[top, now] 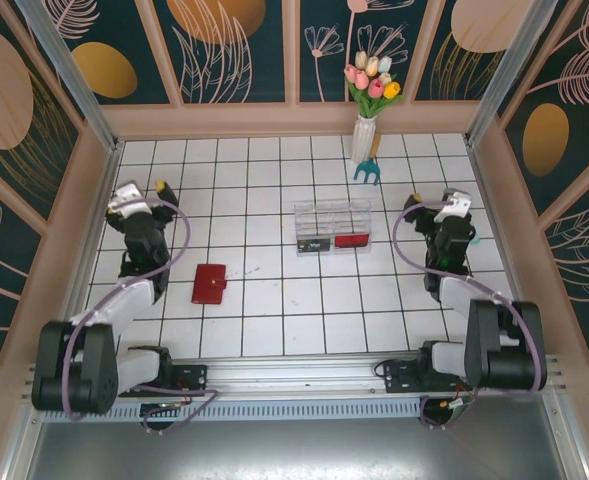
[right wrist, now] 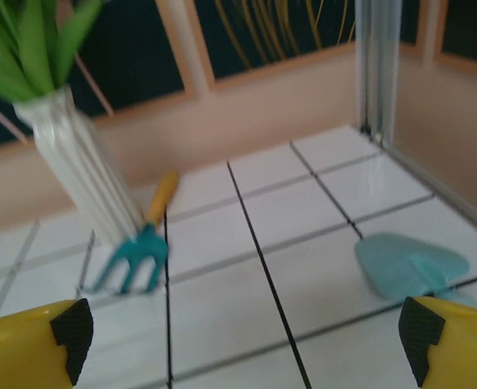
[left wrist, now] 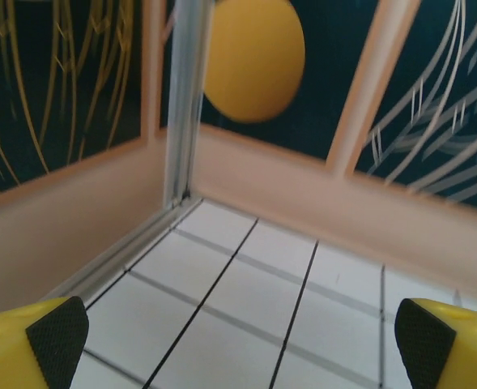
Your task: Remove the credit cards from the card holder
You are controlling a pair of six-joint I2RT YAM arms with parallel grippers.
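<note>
The left end effector (left wrist: 240, 344) and right end effector (right wrist: 242, 344) are spread wide and empty, ready for the folded card holder (top: 209, 283), which lies untouched nearer to me than the left one and to its right.

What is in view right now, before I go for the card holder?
card holder: 1, dark red, folded flat on the tiles, left of centre
compartment box: 1, clear plastic, centre of the table, beyond the card holder
red item: 1, red, in a near compartment of the box
dark item: 1, black, in the compartment beside it
vase: 1, white, by the back wall
tulips: one bunch, pink, white and yellow, in the vase
hand fork: 1, teal with a yellow handle, at the foot of the vase
trowel: 1, pale teal, on the tiles to the right of the fork
table: 1, white tiles
left tool: 1, yellow with black pads, open
right tool: 1, yellow with black pads, open
</note>
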